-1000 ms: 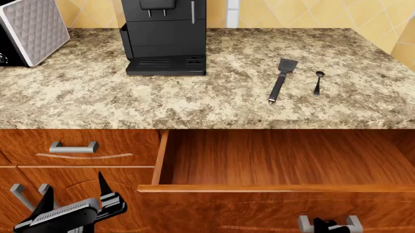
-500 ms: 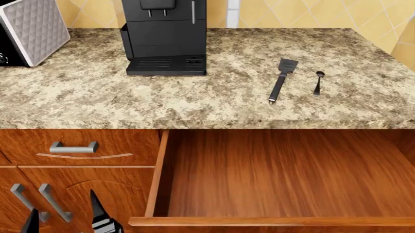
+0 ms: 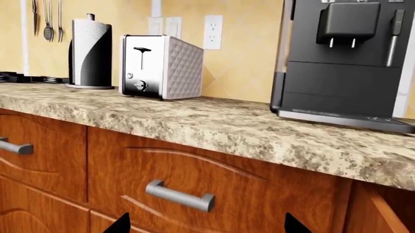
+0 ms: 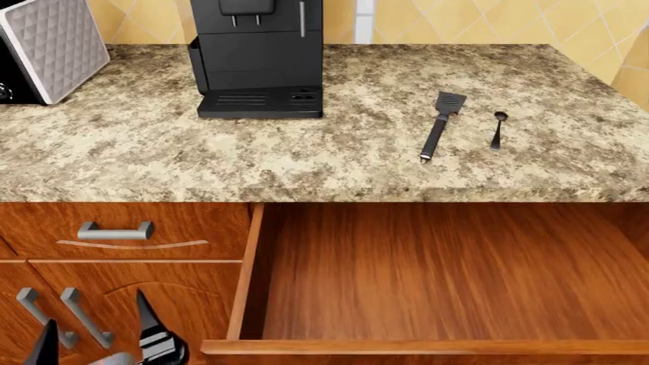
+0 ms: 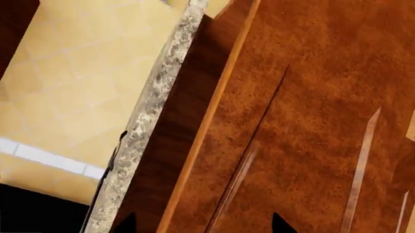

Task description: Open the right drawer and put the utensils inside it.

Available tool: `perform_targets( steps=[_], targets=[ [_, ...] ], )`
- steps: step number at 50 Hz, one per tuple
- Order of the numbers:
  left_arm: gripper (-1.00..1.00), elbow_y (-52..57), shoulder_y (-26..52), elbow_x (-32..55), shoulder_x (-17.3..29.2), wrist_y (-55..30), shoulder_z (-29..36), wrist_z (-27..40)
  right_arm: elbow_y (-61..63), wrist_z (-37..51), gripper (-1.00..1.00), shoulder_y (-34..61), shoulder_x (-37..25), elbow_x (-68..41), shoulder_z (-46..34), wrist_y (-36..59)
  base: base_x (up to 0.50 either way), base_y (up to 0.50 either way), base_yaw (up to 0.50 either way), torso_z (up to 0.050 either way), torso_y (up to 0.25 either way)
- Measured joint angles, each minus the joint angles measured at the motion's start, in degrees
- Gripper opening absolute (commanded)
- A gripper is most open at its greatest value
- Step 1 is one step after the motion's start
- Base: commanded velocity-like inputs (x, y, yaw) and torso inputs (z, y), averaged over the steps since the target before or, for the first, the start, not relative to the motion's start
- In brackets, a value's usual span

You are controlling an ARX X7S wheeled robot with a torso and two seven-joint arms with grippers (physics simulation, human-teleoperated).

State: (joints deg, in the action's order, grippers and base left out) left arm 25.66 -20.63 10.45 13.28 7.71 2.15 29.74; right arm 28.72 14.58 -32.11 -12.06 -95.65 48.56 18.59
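The right drawer [image 4: 426, 347] stands pulled far out below the counter, its wood-grain floor bare. The utensils lie on the speckled countertop [image 4: 304, 160] behind it: a dark spatula [image 4: 440, 125] and, to its right, a small dark spoon [image 4: 497, 129]. My left gripper [image 4: 96, 334] hangs open at the lower left in front of the cabinet doors, holding nothing. In the left wrist view the left gripper [image 3: 206, 225] shows two fingertips wide apart. My right gripper [image 5: 202, 225] is outside the head view; its wrist view shows it open beside the drawer's wooden front [image 5: 311, 121].
A black coffee machine [image 4: 258, 57] and a quilted toaster [image 4: 51, 46] stand at the back of the counter. A narrower left drawer with a bar handle [image 4: 115, 230] sits beside the open one. A paper towel roll [image 3: 91, 51] stands past the toaster [image 3: 162, 65].
The right drawer has slid out much further toward me. The right gripper and the drawer handle have dropped out of the head view. My left gripper has sunk lower.
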Motion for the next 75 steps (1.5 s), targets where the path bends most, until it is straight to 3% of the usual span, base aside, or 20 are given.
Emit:
perform_targets(
  steps=[10,17,35,54,75],
  targets=[
    [1.00,-4.22,3.95,1.71,0.57,0.30,-0.42,-0.82,6.48,3.24,1.00,0.16,0.50,1.49,4.47,-3.57,0.00,0.00,0.00,0.000,0.000],
    [1.00,-6.49,5.77,2.88,0.85,0.73,-0.60,-1.41,11.17,7.02,1.00,2.29,-1.79,4.48,2.97,-2.69,0.00,0.00,0.00,0.000,0.000],
    [1.00,-12.19,8.41,5.55,1.09,3.24,-0.73,-3.40,21.22,15.76,1.00,12.08,-7.08,28.10,-16.87,9.32,0.00,0.00,0.00,0.000,0.000],
    [1.00,-14.90,9.08,6.54,1.24,5.01,-0.51,-4.19,24.02,18.73,1.00,20.95,-9.33,51.85,-41.22,18.16,0.00,0.00,0.00,0.000,0.000],
    [1.00,-15.44,9.33,7.41,1.66,4.53,-0.26,-3.88,26.54,22.01,1.00,24.20,-11.55,62.72,-52.95,20.56,0.00,0.00,0.00,0.035,0.000]
  ],
)
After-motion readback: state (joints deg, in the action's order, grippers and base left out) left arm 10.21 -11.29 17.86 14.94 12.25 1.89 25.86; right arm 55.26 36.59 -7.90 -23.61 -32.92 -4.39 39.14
